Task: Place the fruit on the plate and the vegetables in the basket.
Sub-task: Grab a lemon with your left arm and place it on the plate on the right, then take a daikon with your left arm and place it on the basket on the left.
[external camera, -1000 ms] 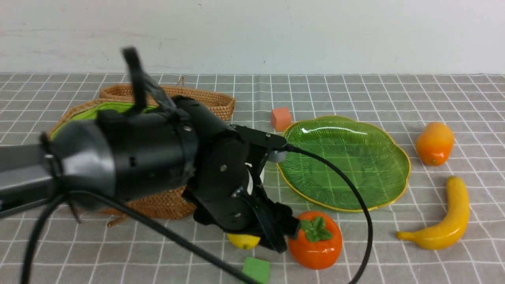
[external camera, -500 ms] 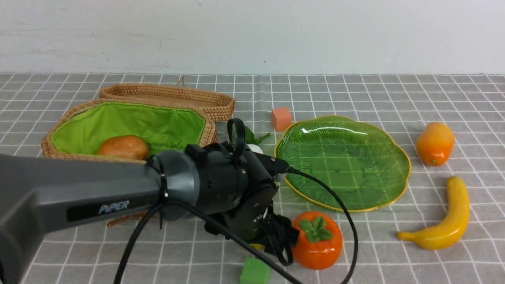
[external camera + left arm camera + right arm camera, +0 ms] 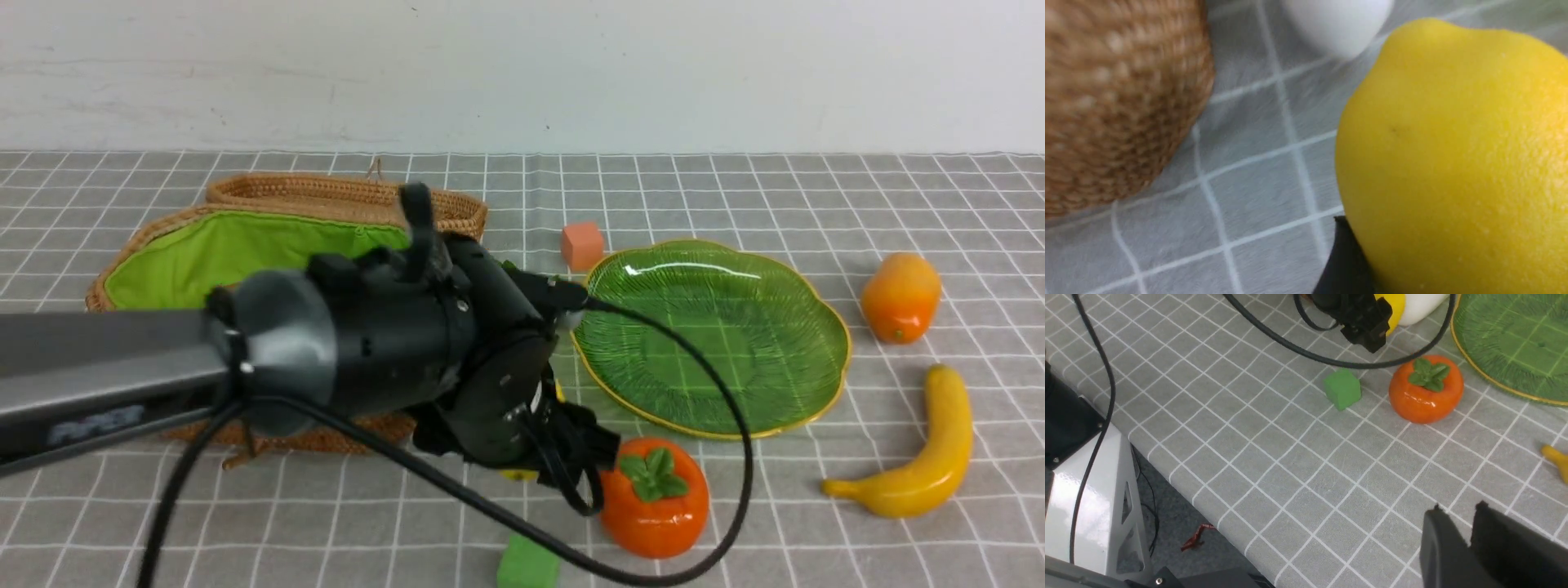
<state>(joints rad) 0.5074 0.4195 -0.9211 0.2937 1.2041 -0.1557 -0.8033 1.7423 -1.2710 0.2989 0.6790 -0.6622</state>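
Observation:
My left gripper (image 3: 571, 457) is shut on the yellow lemon (image 3: 1453, 163), low over the cloth between the wicker basket (image 3: 245, 245) and the persimmon (image 3: 653, 498). One dark finger (image 3: 1345, 261) shows under the lemon. The white radish (image 3: 1339, 24) lies just beyond the lemon, beside the basket wall (image 3: 1118, 102). The green plate (image 3: 718, 335) is bare. The mango (image 3: 898, 296) and banana (image 3: 922, 457) lie to the plate's right. My right gripper (image 3: 1457, 539) is slightly open and empty above the cloth near the front edge. The potato and eggplant are hidden.
An orange cube (image 3: 581, 245) sits behind the plate's left rim. A green cube (image 3: 526, 563) sits at the front, left of the persimmon. The left arm and its cable cross over the basket front. The table edge and a white stand (image 3: 1090, 490) show left of the right gripper.
My left arm dropped onto the lemon, closed on it, then rose and swung a little toward the basket. The arm now covers the potato in the basket.

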